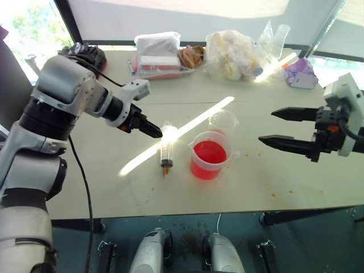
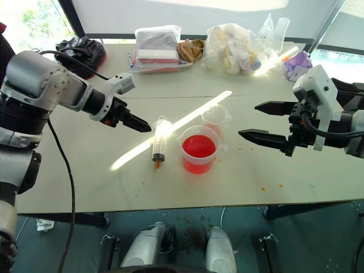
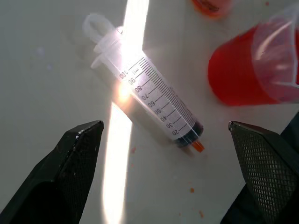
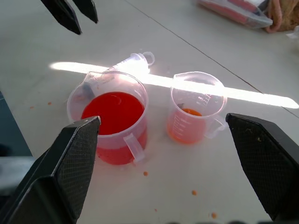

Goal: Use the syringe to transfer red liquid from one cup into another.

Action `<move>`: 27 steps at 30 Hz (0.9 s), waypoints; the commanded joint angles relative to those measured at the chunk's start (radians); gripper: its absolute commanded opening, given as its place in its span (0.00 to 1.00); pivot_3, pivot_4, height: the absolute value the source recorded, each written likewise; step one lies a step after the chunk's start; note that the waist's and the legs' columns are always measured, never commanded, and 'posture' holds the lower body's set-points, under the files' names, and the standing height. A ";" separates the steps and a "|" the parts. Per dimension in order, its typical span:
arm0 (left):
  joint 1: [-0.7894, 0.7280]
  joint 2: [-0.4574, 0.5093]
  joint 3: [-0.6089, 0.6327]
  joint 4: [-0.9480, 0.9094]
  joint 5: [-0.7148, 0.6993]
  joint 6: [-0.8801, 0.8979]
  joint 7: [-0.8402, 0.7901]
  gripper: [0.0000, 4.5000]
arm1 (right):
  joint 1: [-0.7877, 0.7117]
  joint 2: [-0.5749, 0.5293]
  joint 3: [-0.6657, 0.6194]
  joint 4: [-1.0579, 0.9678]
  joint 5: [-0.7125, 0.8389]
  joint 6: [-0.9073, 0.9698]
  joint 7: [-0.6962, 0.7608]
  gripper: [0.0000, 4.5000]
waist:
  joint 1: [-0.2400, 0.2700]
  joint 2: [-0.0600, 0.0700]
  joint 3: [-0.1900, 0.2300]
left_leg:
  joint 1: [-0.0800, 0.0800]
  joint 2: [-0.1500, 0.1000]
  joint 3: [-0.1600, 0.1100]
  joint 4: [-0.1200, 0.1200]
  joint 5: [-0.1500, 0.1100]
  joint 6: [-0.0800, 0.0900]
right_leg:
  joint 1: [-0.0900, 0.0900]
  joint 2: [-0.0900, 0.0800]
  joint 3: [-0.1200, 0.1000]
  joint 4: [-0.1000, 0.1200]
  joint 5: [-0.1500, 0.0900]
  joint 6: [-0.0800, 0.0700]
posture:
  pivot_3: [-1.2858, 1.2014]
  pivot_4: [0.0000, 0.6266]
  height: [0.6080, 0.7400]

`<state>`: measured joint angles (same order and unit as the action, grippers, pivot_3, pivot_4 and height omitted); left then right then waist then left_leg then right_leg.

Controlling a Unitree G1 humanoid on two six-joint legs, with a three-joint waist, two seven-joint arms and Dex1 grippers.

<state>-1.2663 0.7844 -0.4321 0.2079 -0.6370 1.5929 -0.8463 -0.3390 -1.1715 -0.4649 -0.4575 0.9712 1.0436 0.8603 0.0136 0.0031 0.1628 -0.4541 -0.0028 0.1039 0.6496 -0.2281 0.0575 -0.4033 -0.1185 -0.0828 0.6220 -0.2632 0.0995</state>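
Black-fingered left gripper (image 1: 152,131) angles down, jaws wide, over the syringe (image 1: 166,149); right gripper (image 1: 277,127) likewise wide.

A sunlit stripe (image 1: 176,133) crosses the pale table (image 1: 102,182), with bright windows (image 1: 28,25) behind.

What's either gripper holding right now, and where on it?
Nothing. Left gripper and right gripper are open and empty; the clear plastic syringe lies on the table.

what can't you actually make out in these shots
- Syringe: its top end is washed out by the sun stripe in the head views.
- Smaller cup: partly hidden behind the bigger cup in the head views.
- Bags at the far edge: contents too small to name.
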 commanded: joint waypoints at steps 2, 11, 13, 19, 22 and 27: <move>-0.143 -0.195 -0.124 0.310 0.118 -0.027 0.011 0.99 | -0.014 0.060 -0.010 -0.095 0.038 -0.028 -0.078 1.00 | 0.022 -0.005 0.004 | -0.008 -0.001 0.002 0.006 0.001 -0.001 | -0.009 0.002 -0.002 0.010 -0.003 0.007 | 0.52 0.24 1.00; -0.172 -0.453 -0.124 0.659 0.297 -0.175 0.076 0.99 | 0.099 0.169 -0.068 -0.204 0.065 -0.039 -0.215 1.00 | 0.027 -0.008 0.006 | -0.011 -0.002 0.001 0.018 -0.005 0.008 | -0.006 -0.006 -0.001 0.009 -0.002 0.011 | 0.52 0.24 1.00; -0.166 -0.512 -0.081 0.732 0.320 -0.205 0.107 0.99 | 0.109 0.187 -0.074 -0.221 0.081 -0.038 -0.247 1.00 | 0.027 -0.008 0.006 | -0.012 -0.003 0.001 0.018 -0.005 0.008 | -0.007 -0.007 0.000 0.009 -0.002 0.011 | 0.52 0.24 1.00; -0.141 -0.629 0.025 0.841 0.413 -0.313 0.223 0.81 | 0.146 0.219 -0.080 -0.244 0.089 -0.058 -0.306 1.00 | 0.028 -0.006 0.005 | -0.008 -0.003 0.000 0.018 -0.006 0.009 | -0.003 -0.008 -0.001 0.010 -0.002 0.011 | 0.52 0.24 1.00; -0.145 -0.644 0.059 0.861 0.442 -0.310 0.231 0.49 | 0.157 0.218 -0.081 -0.250 0.096 -0.062 -0.318 1.00 | 0.028 -0.006 0.005 | -0.007 -0.003 -0.001 0.018 -0.010 0.011 | -0.002 -0.009 -0.001 0.009 0.000 0.010 | 0.52 0.24 1.00; -0.159 -0.630 0.096 0.833 0.462 -0.299 0.204 0.33 | 0.170 0.210 -0.067 -0.246 0.099 -0.076 -0.323 1.00 | 0.026 -0.006 0.005 | -0.007 -0.004 -0.001 0.018 -0.010 0.010 | -0.002 -0.009 -0.001 0.010 0.000 0.010 | 0.52 0.24 1.00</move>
<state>-1.4315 0.1548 -0.3431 1.0492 -0.1884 1.2975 -0.6335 -0.1657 -0.9558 -0.5170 -0.6851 1.0637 0.9907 0.5409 0.0398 -0.0028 0.1673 -0.4613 -0.0064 0.1032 0.6673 -0.2378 0.0679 -0.4058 -0.1272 -0.0841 0.6315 -0.2631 0.1097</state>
